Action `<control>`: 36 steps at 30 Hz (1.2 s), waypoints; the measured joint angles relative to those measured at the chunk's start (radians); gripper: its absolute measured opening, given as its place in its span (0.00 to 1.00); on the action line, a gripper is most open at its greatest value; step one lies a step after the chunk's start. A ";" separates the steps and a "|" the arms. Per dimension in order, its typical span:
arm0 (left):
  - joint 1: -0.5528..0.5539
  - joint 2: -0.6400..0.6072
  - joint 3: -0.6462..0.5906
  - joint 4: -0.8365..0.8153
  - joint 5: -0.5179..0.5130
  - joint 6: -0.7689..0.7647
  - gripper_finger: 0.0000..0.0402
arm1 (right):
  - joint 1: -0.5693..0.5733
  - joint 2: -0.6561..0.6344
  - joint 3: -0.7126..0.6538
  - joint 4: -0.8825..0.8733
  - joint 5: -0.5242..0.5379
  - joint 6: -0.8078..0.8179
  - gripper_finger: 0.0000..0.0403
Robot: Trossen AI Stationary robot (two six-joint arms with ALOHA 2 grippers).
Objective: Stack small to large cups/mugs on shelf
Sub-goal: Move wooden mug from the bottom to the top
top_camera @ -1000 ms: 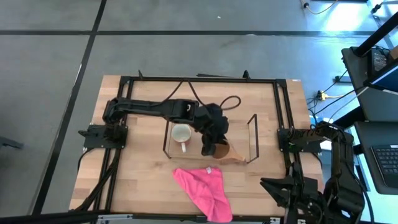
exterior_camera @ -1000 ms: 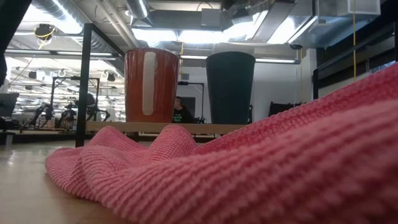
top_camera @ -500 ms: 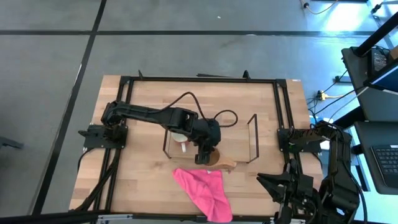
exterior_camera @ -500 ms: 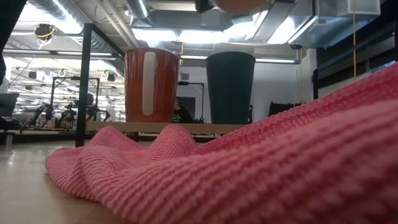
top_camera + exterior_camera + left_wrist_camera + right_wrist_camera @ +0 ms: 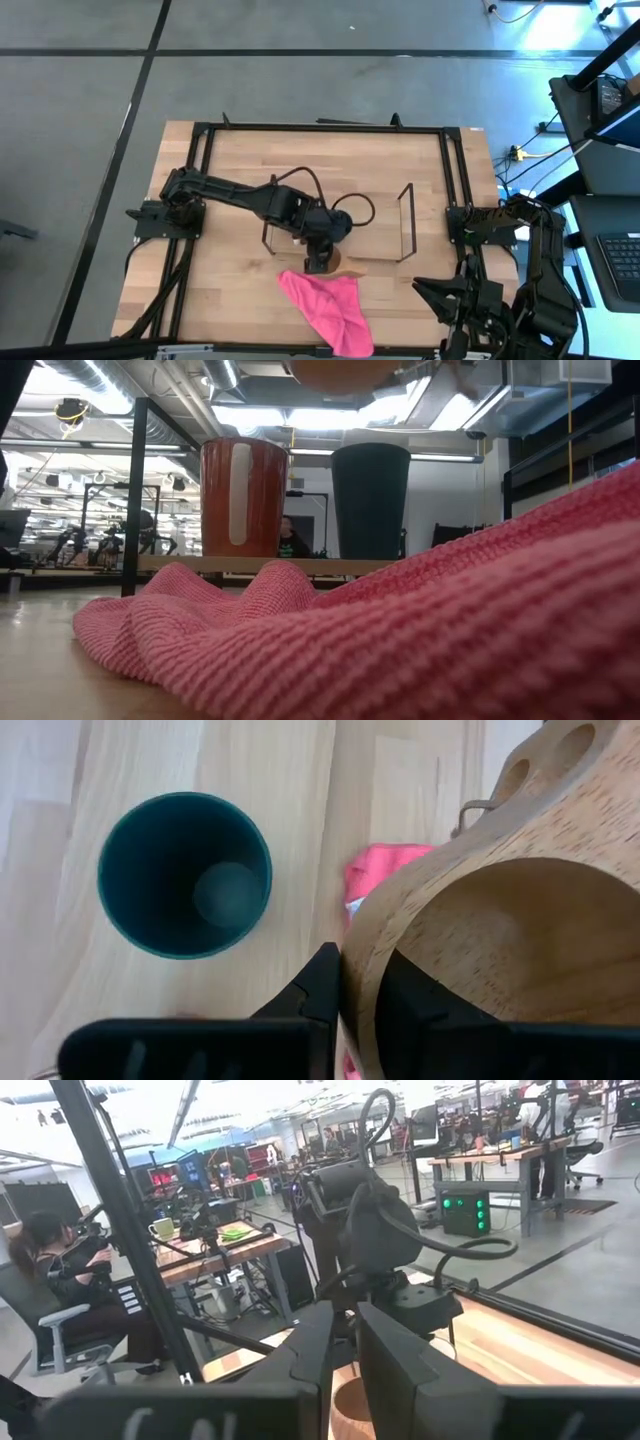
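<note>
- Across the bottom of the low view, the pink cloth [image 5: 400, 640] fills the foreground; in the high view it lies at lower centre, just below the left gripper [image 5: 318, 262].
- At the centre of the high view, the left gripper now sits at the shelf's [image 5: 405, 222] near edge, having swung down from over the shelf during the last second. In the left wrist view its jaws are narrowly closed on the wall of the wooden cup [image 5: 490, 930], one finger inside and one outside.
- At the top edge of the low view, the wooden cup's base now hangs in the air; a second ago it was not visible there, so the cup appears lifted and in transit.
- Behind the cloth, the red mug [image 5: 243, 497] and the green cup [image 5: 370, 500] stand on the shelf, unmoved. The green cup sits open-mouthed below the left wrist camera, a likely nesting target.
- At the lower right of the high view, the right gripper [image 5: 450, 300] waits with its jaws narrow, holding nothing.
</note>
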 joint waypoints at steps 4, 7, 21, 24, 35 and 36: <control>-0.030 0.000 0.000 0.001 0.000 -0.044 0.08 | 0.000 0.000 0.000 -0.015 -0.018 0.000 0.12; -0.051 0.000 0.000 0.001 -0.002 -0.078 0.08 | -0.004 0.000 0.000 -0.017 -0.060 0.001 0.12; -0.128 -0.002 -0.068 0.020 -0.044 -0.180 0.08 | -0.092 0.008 0.000 -0.009 -0.457 0.261 0.12; -0.168 -0.002 -0.097 0.037 -0.062 -0.216 0.08 | -0.103 0.024 0.000 0.019 -0.429 0.263 0.12; -0.353 0.000 -0.241 0.220 -0.150 -0.360 0.08 | -0.107 0.040 0.000 0.051 -0.448 0.367 0.12; -0.359 -0.001 -0.245 0.229 -0.154 -0.362 0.08 | -0.107 0.040 0.000 0.052 -0.454 0.370 0.12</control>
